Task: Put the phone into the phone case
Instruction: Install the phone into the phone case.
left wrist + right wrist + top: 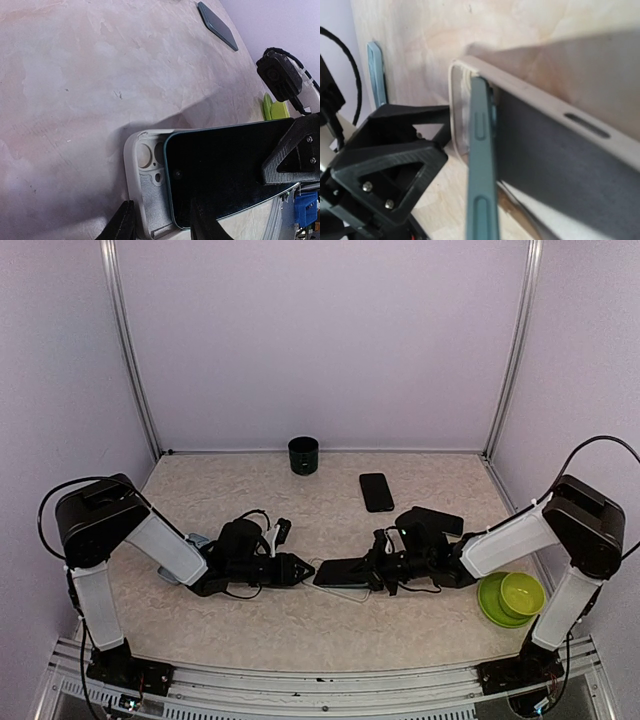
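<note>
The white phone case (146, 197) lies open side up on the table, its camera holes uncovered. The black phone (230, 165), teal at the edge, lies tilted over it with one end short of the case's end wall. My left gripper (162, 215) straddles that end of the case, one finger outside the wall and the other against the phone's corner. In the top view the left gripper (303, 570) meets the case (345, 592) from the left. The right gripper (378, 570) is shut on the phone's (345, 571) other end. In the right wrist view the phone (482, 165) shows edge-on beside the case (545, 107).
A second dark phone (376, 491) lies flat farther back. At the rear stands a dark green cup (303, 455). Green bowls (510, 597) sit by the right arm's base. Metal posts frame the back corners.
</note>
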Controlling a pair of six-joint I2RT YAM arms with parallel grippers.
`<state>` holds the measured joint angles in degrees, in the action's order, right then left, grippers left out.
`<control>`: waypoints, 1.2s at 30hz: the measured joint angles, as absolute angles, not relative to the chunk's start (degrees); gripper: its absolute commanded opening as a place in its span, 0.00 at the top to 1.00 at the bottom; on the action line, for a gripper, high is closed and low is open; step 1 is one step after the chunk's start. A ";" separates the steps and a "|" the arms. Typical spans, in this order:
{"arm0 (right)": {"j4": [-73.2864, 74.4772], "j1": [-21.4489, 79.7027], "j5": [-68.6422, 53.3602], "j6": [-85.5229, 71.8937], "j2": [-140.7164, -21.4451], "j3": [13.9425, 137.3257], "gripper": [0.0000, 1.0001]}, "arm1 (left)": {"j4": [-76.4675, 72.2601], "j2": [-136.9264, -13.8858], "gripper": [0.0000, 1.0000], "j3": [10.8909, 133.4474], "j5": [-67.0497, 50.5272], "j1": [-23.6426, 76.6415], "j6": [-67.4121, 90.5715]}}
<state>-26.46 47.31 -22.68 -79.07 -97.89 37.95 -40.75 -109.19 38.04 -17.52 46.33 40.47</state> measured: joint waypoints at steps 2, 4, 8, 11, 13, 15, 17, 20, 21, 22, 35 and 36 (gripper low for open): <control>-27.46 47.11 -23.44 -79.46 -98.43 37.76 1.00 | -40.77 -109.19 0.63 38.04 -17.47 46.37 40.47; -28.45 47.07 -24.21 -79.85 -99.09 37.76 1.00 | -40.80 -109.21 0.63 38.04 -17.34 46.44 40.47; -30.35 46.76 -25.17 -80.16 -100.31 37.76 1.00 | -41.06 -109.32 0.63 38.04 -17.02 46.61 40.47; -31.83 46.61 -25.80 -80.25 -101.23 37.76 1.00 | -41.47 -109.54 0.63 38.06 -16.71 46.68 40.47; -32.62 46.57 -26.04 -80.23 -101.71 37.78 1.00 | -41.54 -109.58 0.63 38.09 -16.58 46.72 40.47; -32.97 46.57 -26.17 -80.23 -102.00 37.87 1.00 | -41.54 -109.58 0.63 38.11 -16.47 46.78 40.47; -33.19 46.57 -26.24 -80.18 -102.26 38.00 1.00 | -41.50 -109.62 0.63 38.24 -16.38 46.81 40.47; -33.52 46.57 -26.46 -80.01 -102.98 38.54 1.00 | -41.45 -109.78 0.63 38.48 -16.29 46.81 40.47; -33.71 46.57 -26.59 -79.96 -103.26 38.72 1.00 | -41.43 -109.80 0.63 38.54 -16.25 46.81 40.47; -33.98 46.54 -26.74 -79.92 -103.59 38.87 1.00 | -41.41 -109.80 0.63 38.59 -16.25 46.81 40.47; -37.93 46.17 -28.60 -80.31 -106.56 39.59 1.00 | -41.34 -109.89 0.63 38.68 -16.21 46.83 40.45; -38.54 46.13 -28.82 -80.53 -106.91 39.59 1.00 | -41.36 -109.89 0.63 38.70 -16.14 46.83 40.45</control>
<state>-38.54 46.13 -28.82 -80.53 -106.91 39.59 -41.36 -109.89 38.70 -16.14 46.83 40.45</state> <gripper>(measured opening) 0.066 0.372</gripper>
